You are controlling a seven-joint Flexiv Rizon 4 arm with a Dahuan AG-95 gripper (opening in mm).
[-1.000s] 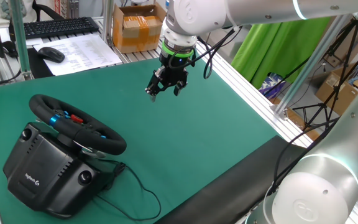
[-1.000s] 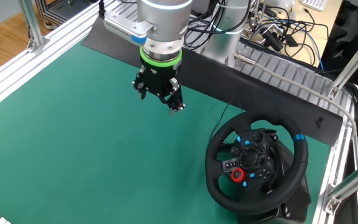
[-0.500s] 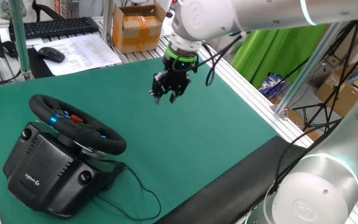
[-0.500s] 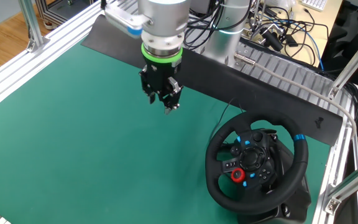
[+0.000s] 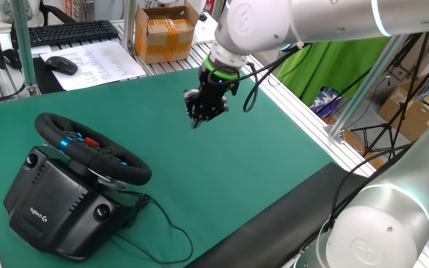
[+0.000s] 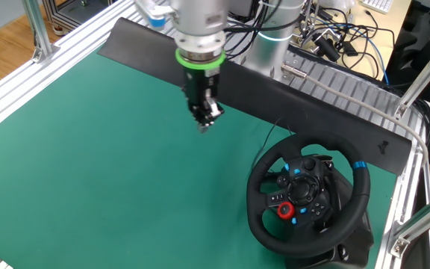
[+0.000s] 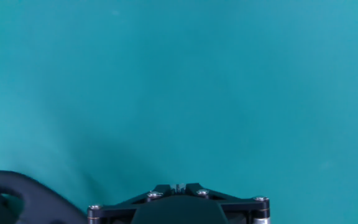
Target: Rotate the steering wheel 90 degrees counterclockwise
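One arm over green mat (image 5: pixel 259 171), gripper (image 5: pixel 199 119) pointed straight down, hung above bare mat w/ nothing between fingers. Jaws drawn fully together, empty. Green ring seen on wrist just above gripper in both fixed views. In other fixed view gripper (image 6: pixel 205 123) sat well apart from steering wheel (image 6: pixel 308 192), up and to the left of it, no contact.

Steering wheel (image 5: pixel 91 147) mounted on boxy black base (image 5: pixel 54 205) w/ Logitech logo, near mat's edge; rim tilted, blue and red buttons visible on spokes, blue stripe on rim at upper right in other fixed view. Cable (image 5: pixel 162 223) trailed from base across mat.

Hand view: mostly plain mat (image 7: pixel 197 93), gripper body at bottom edge, curved black bit of wheel rim (image 7: pixel 23 190) at lower-left corner; fingertips not visible there.

Off the mat, behind frame: keyboard (image 5: pixel 65 31), mouse (image 5: pixel 61 65) on papers, cardboard box (image 5: pixel 164 33). Green cloth (image 5: pixel 334 59) at back.
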